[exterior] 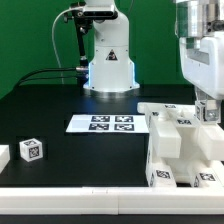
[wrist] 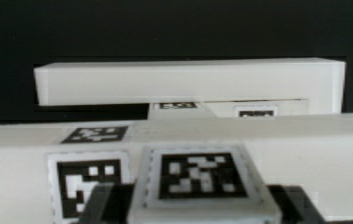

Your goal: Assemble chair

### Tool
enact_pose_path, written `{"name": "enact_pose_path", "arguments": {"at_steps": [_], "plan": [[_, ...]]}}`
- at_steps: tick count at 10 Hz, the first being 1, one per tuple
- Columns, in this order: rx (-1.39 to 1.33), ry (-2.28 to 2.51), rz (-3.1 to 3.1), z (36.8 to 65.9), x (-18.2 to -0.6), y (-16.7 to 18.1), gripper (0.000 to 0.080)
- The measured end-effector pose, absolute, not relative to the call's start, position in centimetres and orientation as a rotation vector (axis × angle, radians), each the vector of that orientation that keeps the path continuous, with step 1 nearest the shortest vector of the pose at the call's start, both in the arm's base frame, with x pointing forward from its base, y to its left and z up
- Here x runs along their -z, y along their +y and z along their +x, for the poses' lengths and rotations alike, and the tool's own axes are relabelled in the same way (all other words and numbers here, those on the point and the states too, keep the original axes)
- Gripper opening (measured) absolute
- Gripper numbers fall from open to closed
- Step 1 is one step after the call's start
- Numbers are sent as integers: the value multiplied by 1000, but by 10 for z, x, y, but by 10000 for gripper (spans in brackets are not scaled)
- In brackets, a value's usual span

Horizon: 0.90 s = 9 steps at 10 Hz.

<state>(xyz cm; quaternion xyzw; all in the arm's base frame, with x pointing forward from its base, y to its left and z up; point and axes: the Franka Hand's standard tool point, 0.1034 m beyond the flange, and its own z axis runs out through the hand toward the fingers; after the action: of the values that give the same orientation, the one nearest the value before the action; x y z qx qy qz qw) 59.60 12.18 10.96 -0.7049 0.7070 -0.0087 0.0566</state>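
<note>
One partly built chair [exterior: 180,150] sits on the black surface [exterior: 60,110] at the exterior view's right, a stepped white block of panels and bars with tags facing up and front. End effector [exterior: 207,112] is down on its upper right part. In the wrist view the end effector [wrist: 194,205] has dark fingers [wrist: 297,210] on either side of a tagged chair piece [wrist: 194,180]; the gap is narrow and filled by that piece, so it looks clamped on it, though only the finger edges show. Beyond it lies a white ledge with another tag, then a long white bar [wrist: 182,80].

Likely reason for the hold: the piece is kept square to the structure so it can seat or be pressed into the assembly.

Arm [exterior: 200,45] drops near vertical from the top of frame, wrist pointing straight down. Robot base [exterior: 108,55] stands at the back centre.

Loose parts are well apart from the chair: small tagged cube [exterior: 32,150] and a white piece [exterior: 3,155] cut by the frame edge. Marker board [exterior: 105,124] lies flat just beside the chair.
</note>
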Motion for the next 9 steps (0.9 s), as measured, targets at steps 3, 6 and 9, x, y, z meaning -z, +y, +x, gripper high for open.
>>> {"name": "enact_pose_path", "arguments": {"at_steps": [3,6,9], "plan": [[38,1975,-2293,597,-110,121,591],[53,1237,-2780,599,-114,110,646],[71,988,-2892,599,-112,110,649]]}}
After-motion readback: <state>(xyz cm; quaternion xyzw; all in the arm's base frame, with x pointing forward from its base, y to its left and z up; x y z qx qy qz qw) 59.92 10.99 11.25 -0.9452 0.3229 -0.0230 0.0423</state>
